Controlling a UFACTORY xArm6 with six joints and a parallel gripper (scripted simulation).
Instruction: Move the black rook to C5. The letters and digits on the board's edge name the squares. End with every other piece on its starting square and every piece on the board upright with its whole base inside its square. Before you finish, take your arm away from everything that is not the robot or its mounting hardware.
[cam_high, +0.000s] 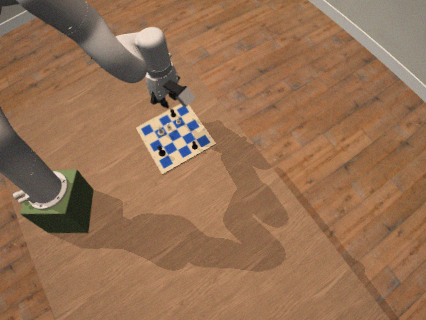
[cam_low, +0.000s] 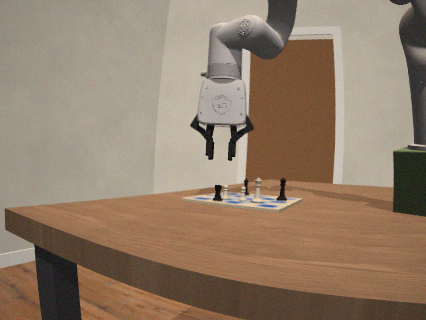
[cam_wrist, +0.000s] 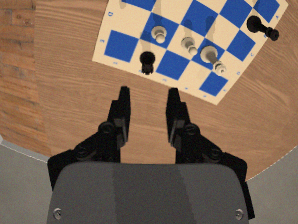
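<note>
The small blue-and-cream chessboard (cam_high: 175, 138) lies on the wooden table; it also shows in the side view (cam_low: 243, 199) and the wrist view (cam_wrist: 189, 23). The black rook (cam_wrist: 147, 62) stands upright near the board edge closest to my gripper, also seen from the side (cam_low: 218, 192) and from above (cam_high: 172, 113). My gripper (cam_low: 220, 152) hangs high above the table, just outside that edge of the board (cam_wrist: 145, 112). Its fingers are narrowed, with a gap and nothing between them.
White pieces (cam_wrist: 160, 34) (cam_wrist: 212, 56) stand close behind the rook. Two other black pieces (cam_high: 161, 150) (cam_high: 194, 145) stand nearer the far side of the board. The arm's green base block (cam_high: 60, 202) sits on the table to the left.
</note>
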